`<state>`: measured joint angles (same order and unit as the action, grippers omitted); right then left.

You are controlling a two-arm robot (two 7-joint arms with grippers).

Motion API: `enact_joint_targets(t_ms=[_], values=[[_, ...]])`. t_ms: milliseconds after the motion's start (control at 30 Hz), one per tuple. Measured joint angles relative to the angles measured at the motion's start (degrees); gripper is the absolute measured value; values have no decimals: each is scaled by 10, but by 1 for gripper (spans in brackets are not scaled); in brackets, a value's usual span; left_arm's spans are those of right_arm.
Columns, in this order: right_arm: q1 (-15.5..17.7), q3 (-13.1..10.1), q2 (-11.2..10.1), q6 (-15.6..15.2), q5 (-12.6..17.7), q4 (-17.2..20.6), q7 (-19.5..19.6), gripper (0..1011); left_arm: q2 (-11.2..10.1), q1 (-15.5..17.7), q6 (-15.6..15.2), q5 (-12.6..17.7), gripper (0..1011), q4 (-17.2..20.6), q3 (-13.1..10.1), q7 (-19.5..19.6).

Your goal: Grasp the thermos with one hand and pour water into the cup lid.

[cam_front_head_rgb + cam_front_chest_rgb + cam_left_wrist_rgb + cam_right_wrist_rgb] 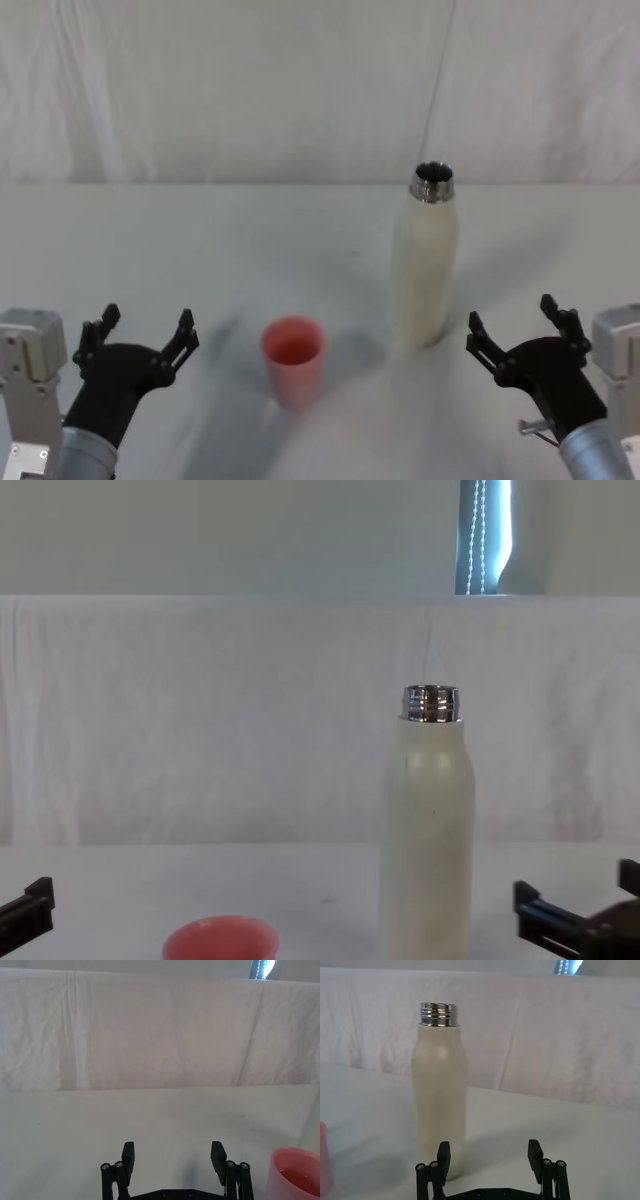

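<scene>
The thermos (pixel 424 262) stands upright just ahead-left of the right end effector (pixel 520 333) — wide open, empty, nearer than the left end effector (pixel 140 335), also spread and empty.

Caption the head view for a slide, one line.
Open left gripper and right gripper flank an upright uncapped thermos and a pink cup lid on the white table.

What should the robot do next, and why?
Probably move the right end effector forward and a bit left, to close around the thermos. It is open, empty and the nearer one; the thermos stands upright and uncapped beside the cup lid.
</scene>
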<state>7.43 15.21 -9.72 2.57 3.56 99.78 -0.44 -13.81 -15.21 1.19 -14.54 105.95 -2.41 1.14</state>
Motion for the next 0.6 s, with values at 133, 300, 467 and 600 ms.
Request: enact_joint_targets(t_ms=[133,300,467,600], values=[[-17,4,8,-5,-4,-14,-13,1001,0,0,0,0,1001,0,0,0],[-48,10,25,-11,-7,-44,-36,1001,0,0,0,0,1001,0,0,0],[-73,5,43,-18,13,-70,-64,1001,0,0,0,0,1001,0,0,0],[-88,1,51,-21,25,-88,-75,1001,0,0,0,0,1001,0,0,0]])
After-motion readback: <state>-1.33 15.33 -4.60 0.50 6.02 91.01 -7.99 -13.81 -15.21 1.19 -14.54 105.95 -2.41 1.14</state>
